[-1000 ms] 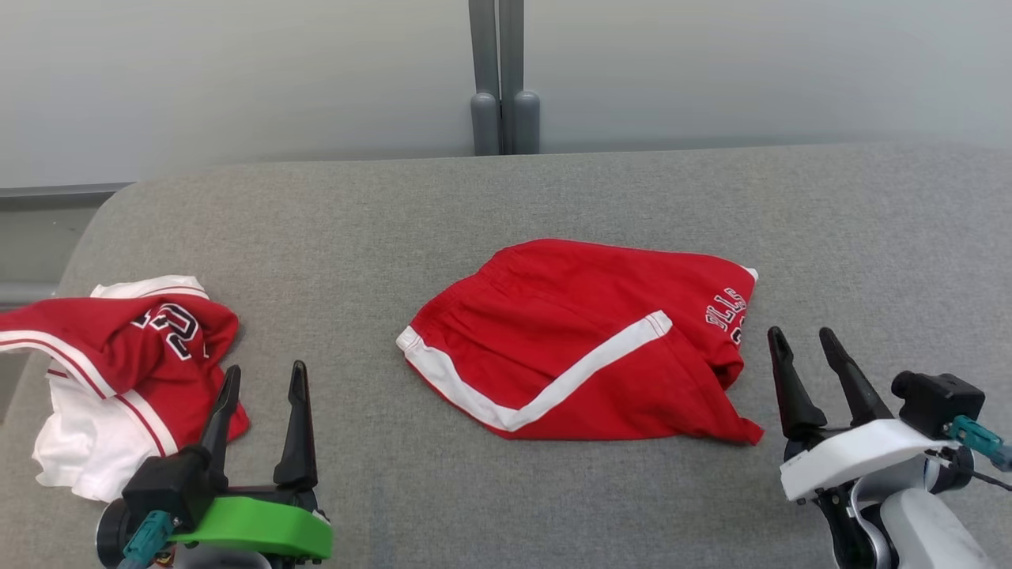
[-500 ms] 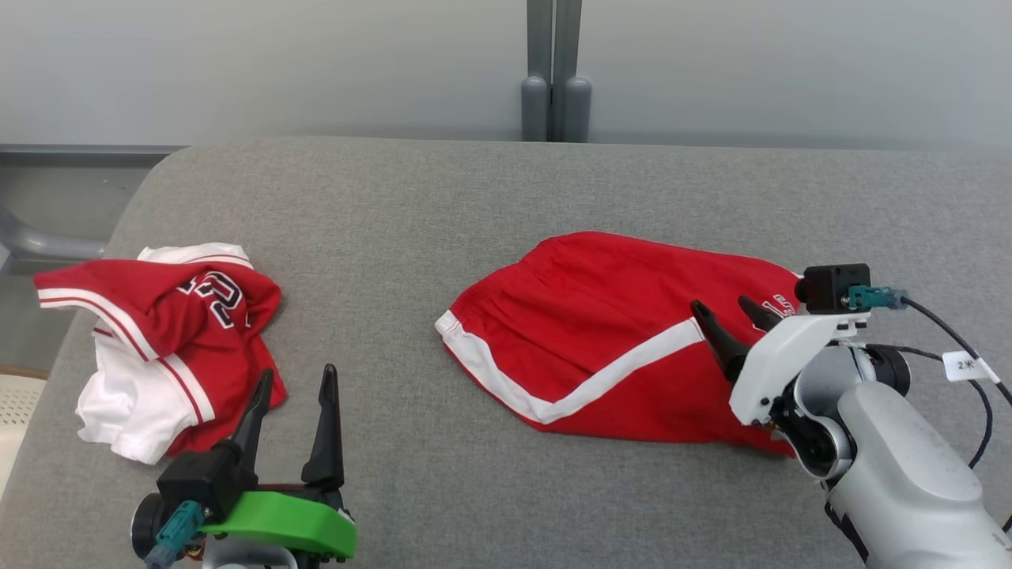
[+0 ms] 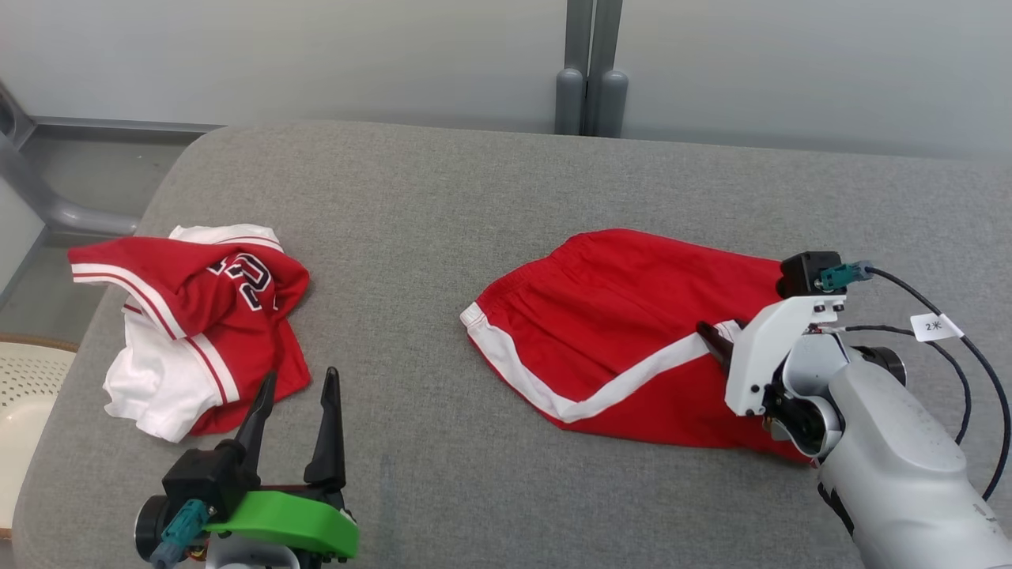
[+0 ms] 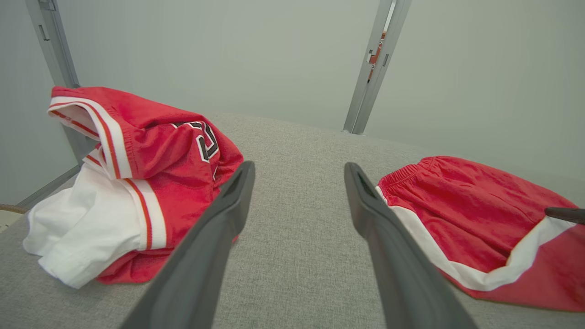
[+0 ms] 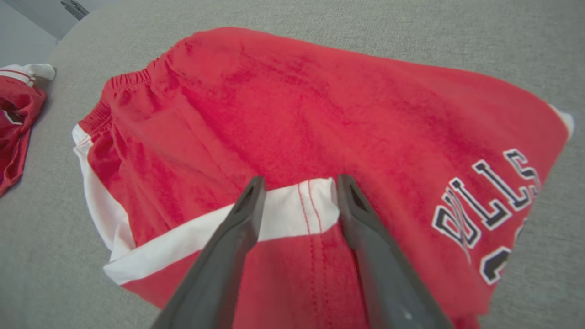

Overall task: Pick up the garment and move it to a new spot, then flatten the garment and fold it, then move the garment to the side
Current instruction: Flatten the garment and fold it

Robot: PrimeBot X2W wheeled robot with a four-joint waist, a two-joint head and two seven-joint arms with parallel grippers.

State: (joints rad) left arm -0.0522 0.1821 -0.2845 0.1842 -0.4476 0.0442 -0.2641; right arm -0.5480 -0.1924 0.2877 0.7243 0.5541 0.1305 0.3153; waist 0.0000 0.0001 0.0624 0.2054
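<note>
- Grey padded surface (image 3: pixel 474 197): red shorts (image 3: pixel 617 316) lying right of centre.
- Right gripper (image 5: pixel 299 183) in from the side, now astride white stripe (image 5: pixel 283 214) end, fingers apart, narrowing.
- Left gripper (image 3: pixel 300 378) wide open, idle.
- Pick-up apparently starting.

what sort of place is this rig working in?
Probably a lab test cell: grey fabric-covered padded work surface, plain pale wall panels with grey metal posts, red white-striped shorts and a crumpled red-and-white jersey laid out.

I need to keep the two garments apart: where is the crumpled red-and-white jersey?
In the head view the jersey lies bunched on the left of the grey cushion, beside the open left gripper, well apart from the red shorts.
</note>
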